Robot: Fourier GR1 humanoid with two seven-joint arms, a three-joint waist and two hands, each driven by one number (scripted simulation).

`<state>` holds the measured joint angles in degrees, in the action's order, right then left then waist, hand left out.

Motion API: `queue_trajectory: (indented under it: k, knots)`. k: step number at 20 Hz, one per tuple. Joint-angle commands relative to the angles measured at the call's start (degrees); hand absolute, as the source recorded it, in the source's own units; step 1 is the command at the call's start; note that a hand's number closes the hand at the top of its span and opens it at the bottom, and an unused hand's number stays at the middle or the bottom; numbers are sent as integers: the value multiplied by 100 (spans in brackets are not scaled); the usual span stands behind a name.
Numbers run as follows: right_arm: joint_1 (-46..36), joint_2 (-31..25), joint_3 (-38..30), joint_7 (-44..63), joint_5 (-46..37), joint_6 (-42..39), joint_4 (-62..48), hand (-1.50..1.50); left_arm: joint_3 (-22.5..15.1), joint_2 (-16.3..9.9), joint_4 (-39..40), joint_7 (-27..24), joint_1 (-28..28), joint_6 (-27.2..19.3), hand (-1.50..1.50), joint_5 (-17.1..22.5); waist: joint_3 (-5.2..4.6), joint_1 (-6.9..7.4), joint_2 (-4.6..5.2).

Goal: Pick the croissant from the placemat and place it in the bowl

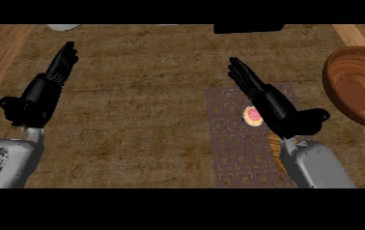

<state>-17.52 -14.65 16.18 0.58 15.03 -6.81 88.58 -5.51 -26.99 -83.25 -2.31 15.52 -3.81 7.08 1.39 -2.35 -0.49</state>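
Note:
A woven grey-brown placemat (235, 142) lies on the counter at the lower right. Beside my right hand a small round pastry with a pink centre (251, 116) rests on it. A golden-brown croissant (274, 143) shows as a sliver under my right wrist, mostly hidden. My right hand (274, 106) hovers over the placemat, open, fingers straight and pointing up-left. A dark wooden bowl (345, 86) sits at the right edge, cut off by the frame. My left hand (43, 96) rests open at the left, fingers up.
A white object (63, 27) peeks in at the top left edge. A black object (248, 28) sits at the top centre. Light wooden strips border the brown counter at the far left and top right.

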Motion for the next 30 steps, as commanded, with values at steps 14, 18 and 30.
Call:
queue_trajectory:
  k: [14, 18, 30]
  knots:
    - [2744, 494, -657, -1244, -2352, 4089, 1172, -150, -233, 1260, -127, 422, -654, -755, 0, 218, -134, -121, -28]
    - [3418, 635, -229, -1368, -3100, 4629, 1966, -150, -394, 1404, -81, 462, -512, -743, 0, 53, -144, 104, 29]
    - [3225, -344, -902, 3204, -4457, 3204, 3598, -150, -652, 1657, -553, 719, -661, -904, 0, -255, -145, 270, 55]
